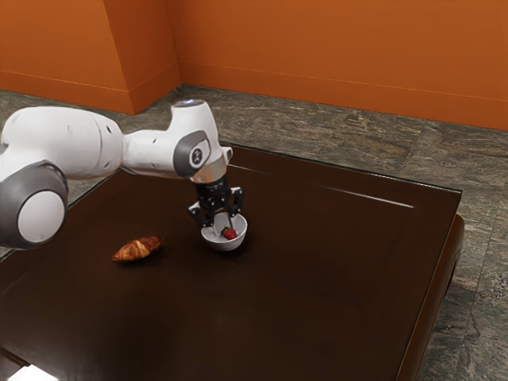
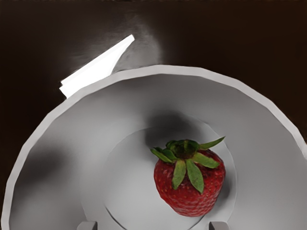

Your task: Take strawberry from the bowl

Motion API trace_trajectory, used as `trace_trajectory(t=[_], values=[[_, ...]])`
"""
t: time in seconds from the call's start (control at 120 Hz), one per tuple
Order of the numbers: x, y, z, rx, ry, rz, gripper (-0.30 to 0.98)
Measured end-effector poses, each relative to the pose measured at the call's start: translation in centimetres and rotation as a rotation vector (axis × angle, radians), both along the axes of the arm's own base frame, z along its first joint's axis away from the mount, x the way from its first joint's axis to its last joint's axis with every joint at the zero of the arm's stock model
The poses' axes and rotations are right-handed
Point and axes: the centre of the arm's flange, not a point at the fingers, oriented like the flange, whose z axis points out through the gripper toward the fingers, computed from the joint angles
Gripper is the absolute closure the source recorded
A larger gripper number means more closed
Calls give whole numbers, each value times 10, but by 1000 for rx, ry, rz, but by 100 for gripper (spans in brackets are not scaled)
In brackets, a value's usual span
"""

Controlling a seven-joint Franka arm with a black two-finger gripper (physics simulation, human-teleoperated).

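Strawberry (image 2: 189,179) lies in the bowl (image 1: 225,245), towards the exterior view's four o'clock, and the pincer (image 1: 222,221) hangs spread above, presumably so its fingers can straddle it.

Inscriptions: none legible; item of note, one small dark mark (image 1: 198,156) on the arm (image 1: 151,152), exterior view, too small to make out as letter, number or sign
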Motion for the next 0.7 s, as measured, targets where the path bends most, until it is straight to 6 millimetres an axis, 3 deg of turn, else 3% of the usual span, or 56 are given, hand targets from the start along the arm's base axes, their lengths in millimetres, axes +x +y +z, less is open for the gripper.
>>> trace_trajectory(t=[0.125,0.275,0.7], values=[[5,-2,-1,-1,-35,33,46],[10,-5,-16,-2,-61,62,49],[12,3,-34,11,-76,104,50]])
